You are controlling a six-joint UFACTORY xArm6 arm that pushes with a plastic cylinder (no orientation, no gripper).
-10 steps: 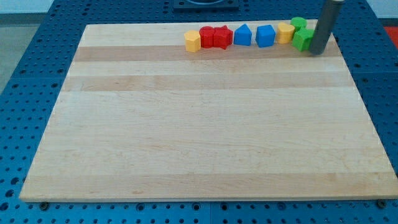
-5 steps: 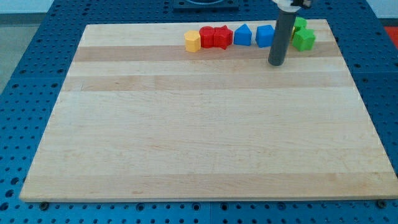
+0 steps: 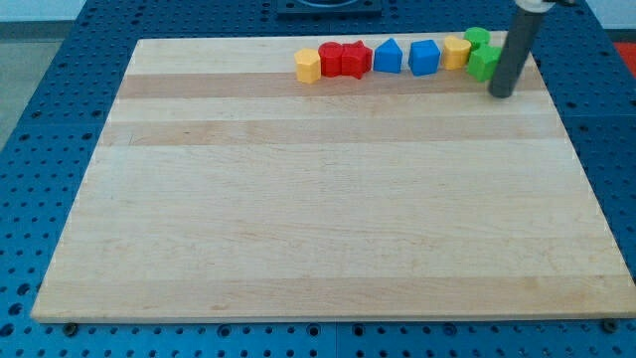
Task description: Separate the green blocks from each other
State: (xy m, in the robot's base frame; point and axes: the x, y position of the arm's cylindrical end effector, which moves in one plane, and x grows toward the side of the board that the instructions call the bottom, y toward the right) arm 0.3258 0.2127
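Two green blocks sit touching at the board's top right: a round green block (image 3: pixel 477 38) behind and a green star-like block (image 3: pixel 483 63) in front of it. My tip (image 3: pixel 503 93) rests on the board just right of and below the green star-like block, the rod partly covering its right side. Whether the tip touches it cannot be told.
A row along the top edge of the wooden board (image 3: pixel 328 199): yellow block (image 3: pixel 308 66), two red blocks (image 3: pixel 331 59) (image 3: pixel 355 59), two blue blocks (image 3: pixel 388 57) (image 3: pixel 424 57), and a yellow block (image 3: pixel 455 51) touching the green ones. The board's right edge is close to the tip.
My tip swung from right of the green blocks to left-below them near the blue block, then back to the right of the green star-like block. The blocks barely shifted.
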